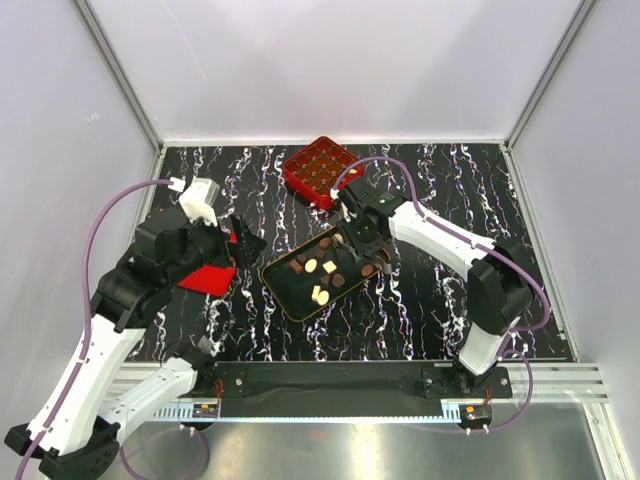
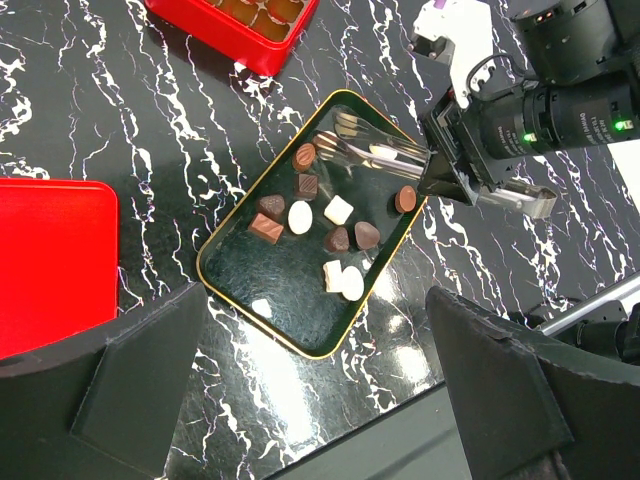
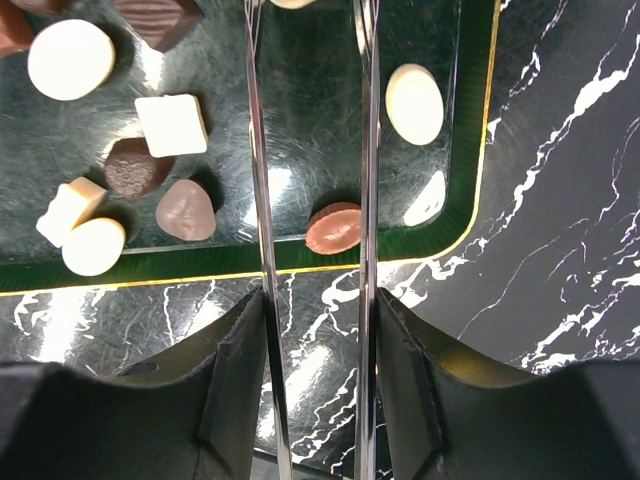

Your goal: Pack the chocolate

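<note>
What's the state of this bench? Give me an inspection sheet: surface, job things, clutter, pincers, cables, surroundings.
Surface: black, white-veined table.
Job's things: brown and white chocolates loose in the black tray; red gridded box beyond it; red lid to its left.
Clutter: nothing seen.
Pincers: left pincer open, empty; right pincer shut on tongs reaching over the tray, a brown piece between the blades, not pinched.
Cables: purple cables loop off both arms, clear of the tray.
Surroundings: white walls.
</note>
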Robot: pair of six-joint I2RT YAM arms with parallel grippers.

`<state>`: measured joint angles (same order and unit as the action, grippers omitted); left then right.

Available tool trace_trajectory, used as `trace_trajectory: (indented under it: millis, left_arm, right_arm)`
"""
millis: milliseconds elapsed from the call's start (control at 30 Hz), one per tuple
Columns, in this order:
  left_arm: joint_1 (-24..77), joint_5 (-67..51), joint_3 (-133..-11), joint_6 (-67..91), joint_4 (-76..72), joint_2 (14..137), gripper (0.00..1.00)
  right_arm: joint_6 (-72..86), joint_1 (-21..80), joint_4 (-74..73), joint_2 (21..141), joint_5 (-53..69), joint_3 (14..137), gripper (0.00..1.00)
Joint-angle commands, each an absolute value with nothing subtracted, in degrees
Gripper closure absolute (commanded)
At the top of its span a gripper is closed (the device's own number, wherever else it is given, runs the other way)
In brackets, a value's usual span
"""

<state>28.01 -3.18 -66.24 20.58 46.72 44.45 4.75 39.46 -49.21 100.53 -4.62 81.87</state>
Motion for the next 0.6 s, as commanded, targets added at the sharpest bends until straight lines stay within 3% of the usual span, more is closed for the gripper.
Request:
trace_trajectory:
  millis: [0,567]
  left_arm:
    - [27.6,-3.5,-66.9,20.8,44.4,44.5,0.01]
    - [27.6,-3.1,-66.7,20.9,44.6,43.8,0.01]
  right_arm:
    - [5.0,40.2,-49.0,98.8,-5.9,81.6,0.49]
    - [5.1,40.4,-48.1,100.1,-5.6,81.0,0.49]
